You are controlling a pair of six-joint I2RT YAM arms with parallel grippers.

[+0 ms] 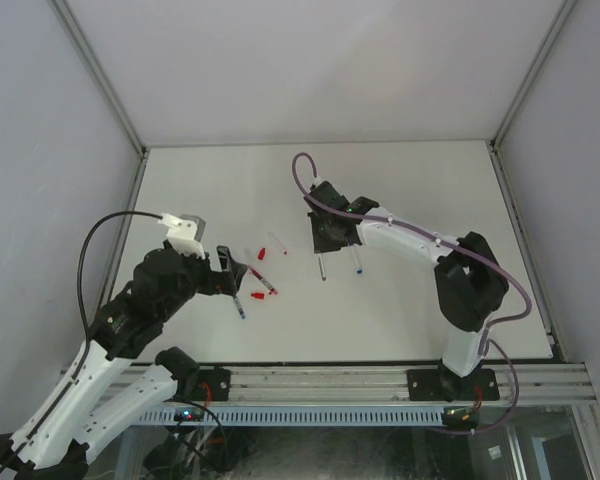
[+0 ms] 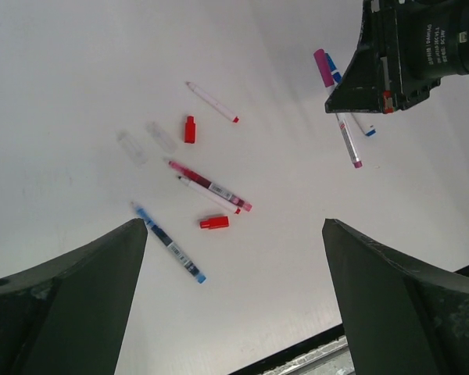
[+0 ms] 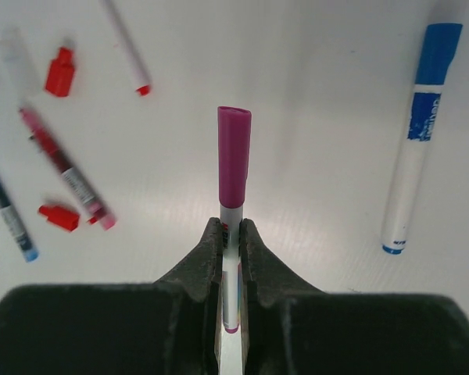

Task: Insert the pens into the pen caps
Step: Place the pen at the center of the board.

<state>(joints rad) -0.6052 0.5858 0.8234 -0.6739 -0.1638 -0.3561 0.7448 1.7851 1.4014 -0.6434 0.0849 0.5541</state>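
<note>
My right gripper [image 3: 231,229] is shut on a white pen [image 3: 232,212] whose magenta cap [image 3: 234,152] sticks out past the fingertips, low over the table. A blue-capped pen [image 3: 417,148] lies to its right. My left gripper [image 2: 234,228] hangs open above the table with nothing between its fingers. Just beyond it lie a blue pen [image 2: 169,243], a red cap [image 2: 214,223], a magenta-ended pen [image 2: 211,186], a second red cap [image 2: 189,129] and a red-tipped pen [image 2: 213,102]. From above, the left gripper [image 1: 230,270] sits left of this cluster and the right gripper [image 1: 331,234] right of it.
Two clear plastic caps [image 2: 130,146] lie left of the upper red cap. The table's near edge with its metal rail [image 1: 380,380] runs below the pens. Grey walls [image 1: 40,150] enclose the white table [image 1: 430,190] on three sides.
</note>
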